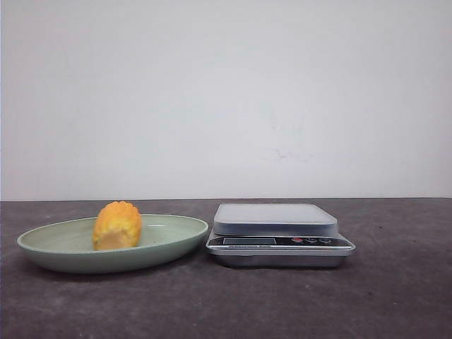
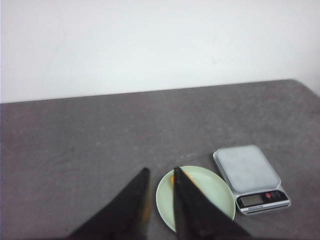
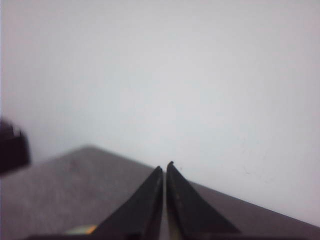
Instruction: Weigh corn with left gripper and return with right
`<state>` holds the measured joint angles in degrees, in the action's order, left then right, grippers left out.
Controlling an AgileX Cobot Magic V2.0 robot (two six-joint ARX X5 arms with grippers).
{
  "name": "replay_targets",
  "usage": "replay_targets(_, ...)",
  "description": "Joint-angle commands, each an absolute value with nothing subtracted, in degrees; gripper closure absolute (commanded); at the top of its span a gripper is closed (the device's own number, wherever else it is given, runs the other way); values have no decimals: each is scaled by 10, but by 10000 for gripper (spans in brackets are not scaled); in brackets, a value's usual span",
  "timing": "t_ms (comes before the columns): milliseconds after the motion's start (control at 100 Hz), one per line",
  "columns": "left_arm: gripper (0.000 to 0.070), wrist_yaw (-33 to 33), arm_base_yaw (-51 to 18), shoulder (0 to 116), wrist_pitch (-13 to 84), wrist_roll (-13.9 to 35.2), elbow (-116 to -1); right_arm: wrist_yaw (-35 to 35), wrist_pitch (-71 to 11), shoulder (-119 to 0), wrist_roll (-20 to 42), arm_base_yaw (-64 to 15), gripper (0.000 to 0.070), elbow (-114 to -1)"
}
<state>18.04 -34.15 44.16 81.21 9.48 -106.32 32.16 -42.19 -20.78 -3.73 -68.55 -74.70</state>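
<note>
The corn [image 1: 117, 224], a stubby yellow-orange cob piece with ribbed kernels, lies in a pale green oval plate [image 1: 173, 240] on the dark grey worktop [image 1: 226, 304]. It sits a little off the plate's middle, on the side away from the scale. A silver digital kitchen scale [image 1: 275, 219] stands just beside the plate; in the front view their edges look nearly touching, though I cannot tell whether they actually meet. The scale's weighing platform is bare, and its display strip and small buttons face the front camera.

In the left wrist view the left claw [image 2: 160, 172] hangs high above the worktop, well apart from the plate [image 2: 210, 187]. Its two dark fingers are parted by a narrow gap and grasp nothing, so it is released. The corn is almost wholly hidden behind one finger there, with only a sliver of orange showing.

In the right wrist view the right claw [image 3: 165, 167] is clenched, its fingertips pressed nearly together with nothing between them, pointing toward the pale wall.
</note>
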Motion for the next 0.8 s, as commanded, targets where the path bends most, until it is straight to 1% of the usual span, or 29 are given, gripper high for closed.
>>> replay_targets(0,689,182,-345,445,808,85,-1065,322,-368,-206,-20,-692,694,-695)
replay_targets(70,689,182,-345,447,801,87,-1060,332,-323,-203,-27,-692,694,-651)
replay_targets(170,689,181,-345,449,801,99,-1059,334,-300,-212,-27,-692,694,-616)
replay_targets(380,689,182,-345,449,800,100,-1062,326,-324,-239,-21,-692,694,-608)
replay_targets(790,689,182,-345,449,801,100,-1062,326,-322,-237,-21,-692,694,-609)
